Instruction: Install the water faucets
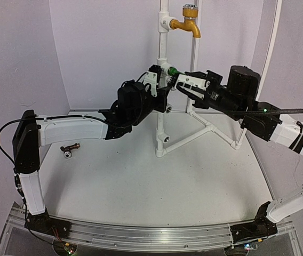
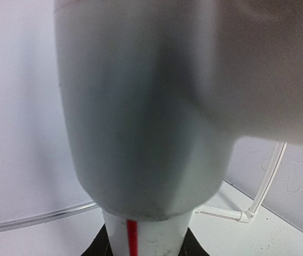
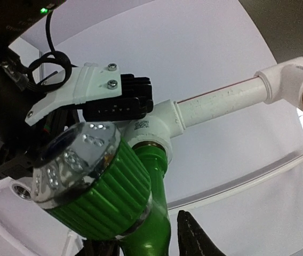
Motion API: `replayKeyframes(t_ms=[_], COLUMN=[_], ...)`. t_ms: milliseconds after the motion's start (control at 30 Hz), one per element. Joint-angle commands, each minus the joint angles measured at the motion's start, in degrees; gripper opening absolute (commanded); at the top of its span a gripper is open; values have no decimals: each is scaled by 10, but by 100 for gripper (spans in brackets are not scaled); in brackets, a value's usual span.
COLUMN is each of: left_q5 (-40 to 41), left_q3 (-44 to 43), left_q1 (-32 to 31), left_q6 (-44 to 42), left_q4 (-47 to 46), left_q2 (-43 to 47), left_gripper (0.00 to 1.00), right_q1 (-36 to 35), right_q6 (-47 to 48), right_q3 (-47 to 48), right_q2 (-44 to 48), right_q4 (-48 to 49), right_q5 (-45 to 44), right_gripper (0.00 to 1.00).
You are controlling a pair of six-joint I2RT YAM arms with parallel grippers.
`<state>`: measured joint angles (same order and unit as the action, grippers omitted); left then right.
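The green faucet (image 1: 172, 71) with its silver cap (image 3: 69, 160) has its threaded end in the middle socket (image 3: 157, 125) of the white pipe stand (image 1: 162, 120). My right gripper (image 1: 180, 78) is shut on the green faucet (image 3: 141, 213); one black finger (image 3: 194, 237) shows beside its spout. My left gripper (image 1: 158, 81) is shut on the stand's upright pipe (image 2: 151, 234), which fills the left wrist view; black pads (image 2: 191, 248) flank it. The left gripper also shows in the right wrist view (image 3: 106, 98), next to the socket. The dark brown faucet (image 1: 70, 150) lies on the table at the left.
A yellow-orange faucet (image 1: 189, 24) is mounted at the top of the stand. Another open socket (image 1: 165, 140) sits near the stand's foot. The stand's legs (image 1: 210, 128) spread to the back right. White curved walls enclose the table.
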<state>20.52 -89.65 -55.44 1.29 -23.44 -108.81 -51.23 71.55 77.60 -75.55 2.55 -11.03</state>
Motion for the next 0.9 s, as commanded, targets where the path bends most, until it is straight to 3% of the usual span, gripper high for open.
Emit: replayKeyframes(t_ms=[0, 167, 367, 533, 667, 700, 767, 867], left_q5=[-15, -19, -20, -19, -17, -16, -17, -16], left_q3=[12, 10, 11, 13, 15, 16, 16, 19], left_q1=[0, 0, 0, -1, 0, 0, 0, 0], left_q6=[12, 15, 21, 24, 27, 28, 30, 28], left_q4=[113, 113, 115, 117, 118, 118, 118, 118], left_q2=[-28, -30, -29, -26, -25, -26, -26, -25], left_gripper=[0, 0, 0, 0, 0, 0, 0, 0], right_q1=[-5, -5, 3, 6, 6, 6, 6, 6], right_q6=[-251, -523, -1046, -1348, -1426, -1418, -1385, -1288], right_q3=[-10, -22, -29, -49, -98, -115, -149, -214], right_q2=[35, 34, 27, 37, 79, 92, 128, 187], right_q4=[56, 94, 161, 248, 313, 317, 316, 281], right_q5=[34, 59, 74, 155, 141, 129, 81, -13], right_gripper=[16, 11, 2, 2, 30, 44, 63, 77])
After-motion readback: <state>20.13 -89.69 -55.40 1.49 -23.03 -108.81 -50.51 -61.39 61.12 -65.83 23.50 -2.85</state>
